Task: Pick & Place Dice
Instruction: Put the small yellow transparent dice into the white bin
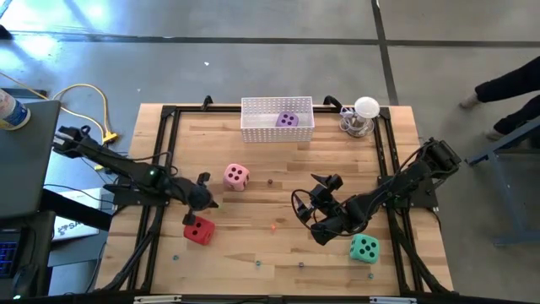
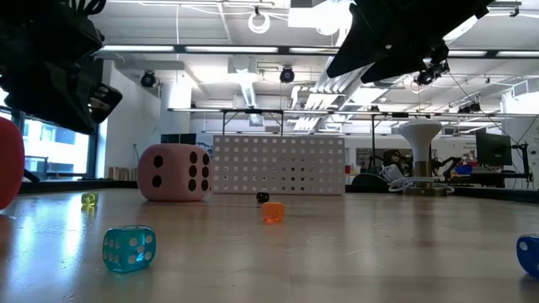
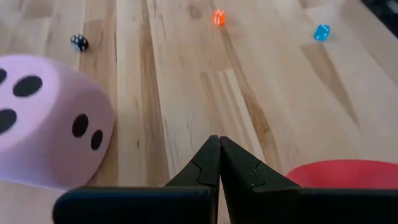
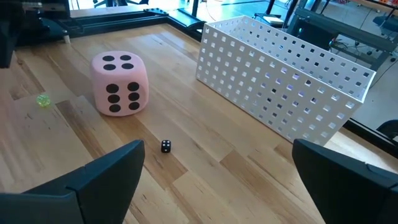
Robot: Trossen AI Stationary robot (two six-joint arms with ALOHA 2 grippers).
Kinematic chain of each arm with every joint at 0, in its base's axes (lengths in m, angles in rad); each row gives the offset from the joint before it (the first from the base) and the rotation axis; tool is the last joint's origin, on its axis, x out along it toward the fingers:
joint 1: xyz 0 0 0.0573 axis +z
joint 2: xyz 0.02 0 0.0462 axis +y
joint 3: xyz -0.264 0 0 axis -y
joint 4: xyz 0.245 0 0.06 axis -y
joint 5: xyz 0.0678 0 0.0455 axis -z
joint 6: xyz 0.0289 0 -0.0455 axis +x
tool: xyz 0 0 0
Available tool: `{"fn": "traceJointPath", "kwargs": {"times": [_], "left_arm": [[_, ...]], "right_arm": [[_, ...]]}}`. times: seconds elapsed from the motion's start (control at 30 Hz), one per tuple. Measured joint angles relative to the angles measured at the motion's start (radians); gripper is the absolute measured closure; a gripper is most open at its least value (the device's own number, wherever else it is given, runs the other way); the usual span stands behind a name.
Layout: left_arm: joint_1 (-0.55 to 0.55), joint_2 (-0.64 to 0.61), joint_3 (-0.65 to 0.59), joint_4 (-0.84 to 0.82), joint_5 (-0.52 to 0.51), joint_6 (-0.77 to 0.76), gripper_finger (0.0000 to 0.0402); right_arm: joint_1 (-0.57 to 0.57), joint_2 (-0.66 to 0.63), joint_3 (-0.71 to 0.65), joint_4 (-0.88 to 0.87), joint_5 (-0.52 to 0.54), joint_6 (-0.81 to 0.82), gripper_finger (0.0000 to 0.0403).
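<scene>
Dice: the purple soft cube (image 1: 288, 120) already lies in the white perforated basket (image 1: 253, 127) at top centre, while pink (image 1: 236, 176), red (image 1: 199, 230) and teal-green (image 1: 364, 248) cubes wait on the wooden surface (image 1: 278, 245). The right end effector (image 1: 314, 201), jaws spread wide and empty, faces the pink cube, probably for the next pick; the left end effector (image 1: 205, 192), closed on nothing, moves between pink and red.

Both robot arms are dark and jointed, with black cables looping beside the right arm (image 1: 396, 190). The left gripper (image 3: 219, 163) ends in black, tapered, stepped fingers; the right gripper's fingers (image 4: 109, 171) are broad, matte black pads.

A white perforated basket (image 1: 261, 130) stands at the wooden tabletop's (image 1: 278, 190) far edge, a white mushroom-shaped lamp (image 1: 362, 116) beside it, with tiny orange (image 2: 272, 213), black (image 4: 166, 146) and translucent blue (image 2: 129, 248) dice scattered about.
</scene>
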Motion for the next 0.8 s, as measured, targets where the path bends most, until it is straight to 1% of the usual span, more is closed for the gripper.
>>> {"fn": "traceJointPath", "kwargs": {"times": [0.3,0.43,0.7,0.8], "left_arm": [[0.009,0.021,0.001,0.008,-0.001,-0.012,0.0400],[0.011,0.021,0.002,0.018,-0.001,-0.017,0.0401],[0.011,0.021,0.002,0.042,-0.003,0.014,0.0400],[0.011,0.021,0.002,0.048,-0.041,0.014,0.0400]], "right_arm": [[0.000,0.000,0.000,0.000,-0.001,0.000,0.0003],[0.000,0.000,0.000,0.000,-0.019,0.000,0.0003],[0.000,0.000,0.000,0.000,-0.019,0.000,0.0003],[0.000,0.000,0.000,0.000,-0.019,0.000,0.0003]]}}
